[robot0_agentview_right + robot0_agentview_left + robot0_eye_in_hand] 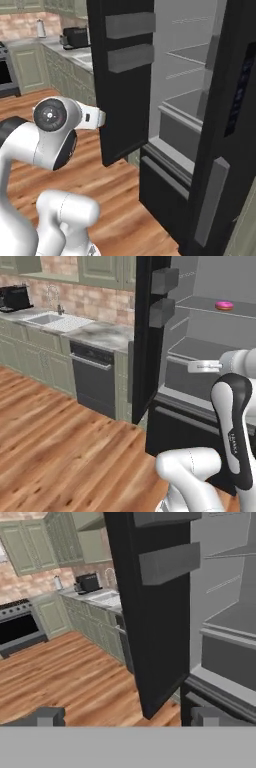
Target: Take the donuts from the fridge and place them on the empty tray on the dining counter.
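The fridge (pixel 200 351) stands open, with grey shelves inside. Its black left door (pixel 150 331) swings out toward me, two grey bins on its inner face. A pink frosted donut (pixel 224 305) lies on an upper shelf at the right. My arm's wrist (pixel 235 362) hovers in front of the lower shelves, well below the donut. In the hand view my gripper (pixel 129 717) is open and holds nothing, its fingertips (pixel 47 716) spread wide. It faces the door's edge (pixel 150 612) and the fridge's interior (pixel 225 612). The tray and the dining counter are out of view.
The fridge's right door (pixel 235 125) stands open close on the right. Its black freezer drawer (pixel 190 431) sits below the shelves. To the left run sage cabinets with a marble counter and sink (pixel 50 320), a dishwasher (pixel 92 373) and a stove (pixel 20 629). Wood floor (pixel 60 446) lies in front.
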Controlling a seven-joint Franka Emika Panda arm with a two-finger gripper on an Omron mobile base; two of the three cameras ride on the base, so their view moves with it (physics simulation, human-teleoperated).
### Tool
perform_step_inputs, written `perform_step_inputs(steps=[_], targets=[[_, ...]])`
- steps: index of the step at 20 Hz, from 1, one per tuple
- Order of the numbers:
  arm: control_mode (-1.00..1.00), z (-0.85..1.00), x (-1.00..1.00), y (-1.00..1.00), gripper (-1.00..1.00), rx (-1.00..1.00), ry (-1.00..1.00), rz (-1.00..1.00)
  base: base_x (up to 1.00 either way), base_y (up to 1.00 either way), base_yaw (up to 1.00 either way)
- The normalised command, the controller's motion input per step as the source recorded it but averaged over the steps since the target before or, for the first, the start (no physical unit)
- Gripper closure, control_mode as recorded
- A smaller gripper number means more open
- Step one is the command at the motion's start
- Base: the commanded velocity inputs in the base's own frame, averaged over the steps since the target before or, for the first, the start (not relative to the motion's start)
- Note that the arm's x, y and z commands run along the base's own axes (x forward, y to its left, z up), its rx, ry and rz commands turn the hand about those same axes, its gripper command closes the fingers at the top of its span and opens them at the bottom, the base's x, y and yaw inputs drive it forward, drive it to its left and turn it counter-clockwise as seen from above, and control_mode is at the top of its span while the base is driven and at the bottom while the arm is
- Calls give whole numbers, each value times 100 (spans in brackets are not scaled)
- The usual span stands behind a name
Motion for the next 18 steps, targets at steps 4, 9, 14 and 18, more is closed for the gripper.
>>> perform_step_inputs(steps=[4,9,14,18], targets=[[100,0,0,0,-100,0,0,0,5,12,-37],[100,0,0,0,-100,0,0,0,31,5,-39],[100,0,0,0,-100,0,0,0,65,18,-39],[100,0,0,0,-100,0,0,0,66,5,-29]])
